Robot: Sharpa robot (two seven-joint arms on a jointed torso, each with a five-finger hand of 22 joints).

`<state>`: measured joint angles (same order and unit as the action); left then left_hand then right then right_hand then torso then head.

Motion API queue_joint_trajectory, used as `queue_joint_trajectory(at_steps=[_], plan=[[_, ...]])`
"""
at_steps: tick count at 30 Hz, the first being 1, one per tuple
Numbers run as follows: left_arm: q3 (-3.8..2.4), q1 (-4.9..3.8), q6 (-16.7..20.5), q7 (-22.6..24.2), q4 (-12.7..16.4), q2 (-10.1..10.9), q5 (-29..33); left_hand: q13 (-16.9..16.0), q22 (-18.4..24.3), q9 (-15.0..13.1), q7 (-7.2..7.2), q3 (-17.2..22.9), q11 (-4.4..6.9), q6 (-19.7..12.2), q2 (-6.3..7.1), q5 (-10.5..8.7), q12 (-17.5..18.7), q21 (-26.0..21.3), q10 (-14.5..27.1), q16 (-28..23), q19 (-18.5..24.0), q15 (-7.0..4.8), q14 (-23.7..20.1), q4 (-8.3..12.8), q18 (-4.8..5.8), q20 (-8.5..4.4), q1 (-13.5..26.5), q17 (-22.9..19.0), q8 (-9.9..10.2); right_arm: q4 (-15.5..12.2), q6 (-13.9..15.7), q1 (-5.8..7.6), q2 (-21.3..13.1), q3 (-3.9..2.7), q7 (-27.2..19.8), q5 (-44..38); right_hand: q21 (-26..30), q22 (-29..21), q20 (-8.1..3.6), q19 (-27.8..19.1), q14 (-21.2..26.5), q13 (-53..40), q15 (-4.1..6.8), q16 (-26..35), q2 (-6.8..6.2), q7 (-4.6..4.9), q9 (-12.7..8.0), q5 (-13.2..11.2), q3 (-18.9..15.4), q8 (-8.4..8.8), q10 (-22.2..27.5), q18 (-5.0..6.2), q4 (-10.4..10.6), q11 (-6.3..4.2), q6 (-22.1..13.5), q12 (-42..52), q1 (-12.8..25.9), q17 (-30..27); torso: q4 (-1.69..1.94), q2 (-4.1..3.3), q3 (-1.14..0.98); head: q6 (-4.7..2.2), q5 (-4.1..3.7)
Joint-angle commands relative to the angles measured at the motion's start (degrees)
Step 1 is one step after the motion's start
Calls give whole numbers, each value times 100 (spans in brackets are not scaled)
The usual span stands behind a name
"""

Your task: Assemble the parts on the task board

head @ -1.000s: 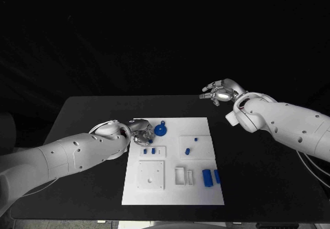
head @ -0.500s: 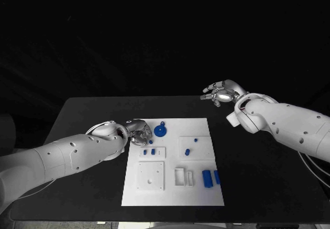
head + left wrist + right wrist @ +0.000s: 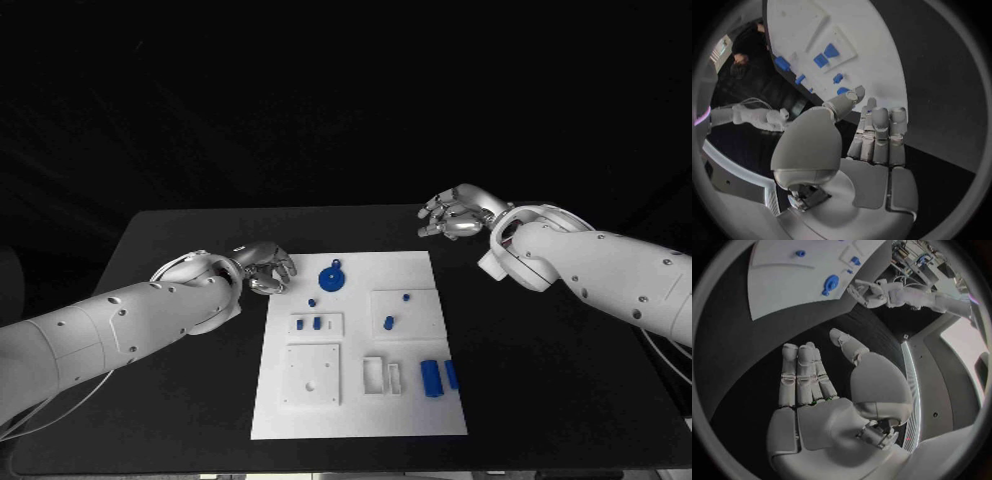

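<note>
The white task board [image 3: 418, 420] lies in the middle of the black table. On it are a round blue part [image 3: 332, 277] near the far edge, a small blue piece [image 3: 312, 302] just in front of it, two short blue pegs [image 3: 309, 323] in a raised block, and two blue bars [image 3: 440, 374] at the near right. My left hand [image 3: 260, 268] hovers over the table just off the board's far left corner, fingers partly curled, holding nothing [image 3: 876, 135]. My right hand [image 3: 459, 215] is beyond the board's far right corner, also holding nothing [image 3: 804, 375].
Square and slotted white blocks [image 3: 315, 374] stand raised on the board's near half. Two more small blue pieces [image 3: 389, 322] sit on the square block at the right. Bare black table [image 3: 577, 380] runs along both sides of the board.
My left hand has drawn back to the left, off the board's edge, away from the small blue piece beside the round part. My right hand has come down a little toward the board.
</note>
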<state>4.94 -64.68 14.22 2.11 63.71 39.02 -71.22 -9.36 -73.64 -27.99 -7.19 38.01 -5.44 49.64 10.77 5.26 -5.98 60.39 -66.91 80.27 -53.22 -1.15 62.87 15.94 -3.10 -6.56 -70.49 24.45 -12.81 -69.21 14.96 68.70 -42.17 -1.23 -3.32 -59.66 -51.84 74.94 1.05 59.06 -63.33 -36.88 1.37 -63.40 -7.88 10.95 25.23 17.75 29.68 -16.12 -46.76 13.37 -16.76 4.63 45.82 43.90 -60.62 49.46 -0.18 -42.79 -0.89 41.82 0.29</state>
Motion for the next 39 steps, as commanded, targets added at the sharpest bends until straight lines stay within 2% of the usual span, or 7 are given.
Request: queue_joint_trajectory(at_steps=[1,3,6,10,15,21,39], plan=[[-50,-99,221,605,52,102,2641,-3,4,-10,-38,32,-13,0,-10,27,-5,-25,-10,-39,48,23,-35,1,-474,-12,-29,-9,-19,-196,-374,-48,-61,12,78,-1620,-29,111,-65,61,-121,201,-12,-72,7,-41,52,-98,155,-132,72,163,42,-2,212,-281,-233,-6,-4,2,1,-17,-54],[-79,-137,200,765,137,187,3090,-58,92,-49,-144,72,30,154,-67,38,-125,-275,-209,-304,352,8,-301,-81,-397,67,108,-131,-116,-284,-370,-87,-80,25,129,-2037,-95,106,-105,217,-361,671,-18,-145,-62,-127,130,-293,365,-274,-153,163,56,45,435,-875,-399,-37,-3,4,-3,-30,-61],[-87,-237,93,989,280,295,4036,-121,408,-89,-168,124,17,210,-196,57,-253,-1027,-345,-1264,1125,64,-981,-114,-136,256,365,-576,-209,-395,-314,-157,-94,54,270,-2683,-84,82,-125,305,-468,1254,11,-110,-124,-146,170,-407,558,-310,-696,163,8,41,478,-1599,-409,-135,-2,10,3,-38,-78],[-87,-318,-58,1228,538,445,5055,-65,720,-115,-194,94,-132,129,-264,54,-143,-1655,-53,-2331,1603,448,-1374,-100,112,417,526,-1036,-256,-462,-226,-253,-63,137,454,-3250,-102,84,-189,482,-630,1777,23,-155,-238,-179,195,-647,699,-329,-1268,163,28,23,566,-2362,-436,-218,4,5,6,-51,-91],[-93,-365,-130,1441,808,566,5498,143,869,-117,-266,-82,-347,-63,-323,47,85,-2138,412,-3473,2140,806,-1672,-116,200,753,679,-1409,-262,-502,14,-399,55,226,742,-3800,-101,85,-209,554,-684,1945,4,-181,-380,-165,174,-712,730,-290,-1382,163,44,43,550,-2656,-404,-252,6,2,11,-62,-89],[-93,-377,-60,1511,942,587,5782,302,855,-110,-284,-308,-414,-204,-352,57,175,-2328,699,-4169,2410,1030,-1878,-120,132,977,732,-1523,-277,-569,11,-497,160,321,943,-4115,-76,67,-232,639,-739,2073,-11,-198,-567,-150,147,-937,901,-255,-1490,163,137,58,538,-2875,-423,-291,10,-7,8,-45,-55],[-94,-380,-49,1659,1048,602,6173,350,844,-106,-310,-360,-442,-224,-386,62,132,-2392,707,-4413,2429,1093,-1927,-136,67,1046,731,-1519,-309,-323,-101,-660,465,550,1159,-4476,-52,85,-251,726,-777,2201,16,-243,-705,-177,127,-1176,1232,-260,-1744,163,257,33,624,-3113,-522,-333,7,-9,8,-7,-18]])
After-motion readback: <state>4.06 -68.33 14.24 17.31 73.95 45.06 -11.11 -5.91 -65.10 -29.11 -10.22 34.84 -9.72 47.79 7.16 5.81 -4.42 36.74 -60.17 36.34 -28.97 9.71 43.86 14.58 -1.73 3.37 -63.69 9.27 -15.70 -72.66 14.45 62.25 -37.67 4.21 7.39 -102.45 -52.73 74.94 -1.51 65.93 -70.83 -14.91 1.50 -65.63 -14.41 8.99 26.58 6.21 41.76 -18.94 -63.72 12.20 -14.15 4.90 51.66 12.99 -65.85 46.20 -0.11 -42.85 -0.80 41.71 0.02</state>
